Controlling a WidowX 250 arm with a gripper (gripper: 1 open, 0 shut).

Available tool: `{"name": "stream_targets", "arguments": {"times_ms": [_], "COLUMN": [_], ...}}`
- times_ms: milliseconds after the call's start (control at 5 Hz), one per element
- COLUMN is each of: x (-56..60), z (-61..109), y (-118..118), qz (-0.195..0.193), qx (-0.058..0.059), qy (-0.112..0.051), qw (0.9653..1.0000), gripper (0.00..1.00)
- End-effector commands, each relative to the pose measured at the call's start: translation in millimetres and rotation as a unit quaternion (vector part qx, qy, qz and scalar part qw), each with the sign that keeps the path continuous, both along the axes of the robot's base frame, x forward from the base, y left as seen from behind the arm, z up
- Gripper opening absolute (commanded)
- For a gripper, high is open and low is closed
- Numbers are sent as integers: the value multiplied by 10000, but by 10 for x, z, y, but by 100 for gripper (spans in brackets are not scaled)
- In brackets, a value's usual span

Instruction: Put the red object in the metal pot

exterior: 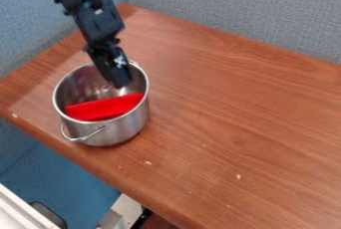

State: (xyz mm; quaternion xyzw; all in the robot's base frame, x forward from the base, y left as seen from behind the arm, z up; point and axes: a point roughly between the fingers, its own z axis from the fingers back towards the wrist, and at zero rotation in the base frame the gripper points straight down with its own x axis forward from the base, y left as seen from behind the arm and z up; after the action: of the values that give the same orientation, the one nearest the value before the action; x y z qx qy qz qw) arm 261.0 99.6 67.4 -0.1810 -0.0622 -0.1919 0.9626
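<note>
The metal pot point(78, 123) stands near the left corner of the wooden table, its loop handle toward the front edge. The red object point(104, 105) lies flat across the pot's bottom, untouched. My gripper point(119, 75) hangs from the black arm just over the pot's far rim, pointing steeply down, above the red object and apart from it. Nothing shows between its dark fingers, and the gap between them is too small and dark to read.
The brown table point(226, 104) stretches right and toward the back from the pot. Its front-left edge runs close beside the pot, with the floor below. A grey-blue wall point(240, 9) stands behind the table.
</note>
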Motion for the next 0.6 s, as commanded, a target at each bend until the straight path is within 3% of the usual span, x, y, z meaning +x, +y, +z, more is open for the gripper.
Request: {"name": "stream_targets", "arguments": {"times_ms": [0, 200, 400], "x": [39, 35, 37], "z": [151, 140, 154], "y": [-121, -49, -8], "qz": [261, 164, 57], "qx": [208, -13, -16], "qy": [-193, -173, -116], "qw": [9993, 9997, 9999], "gripper": [100, 100, 100]}}
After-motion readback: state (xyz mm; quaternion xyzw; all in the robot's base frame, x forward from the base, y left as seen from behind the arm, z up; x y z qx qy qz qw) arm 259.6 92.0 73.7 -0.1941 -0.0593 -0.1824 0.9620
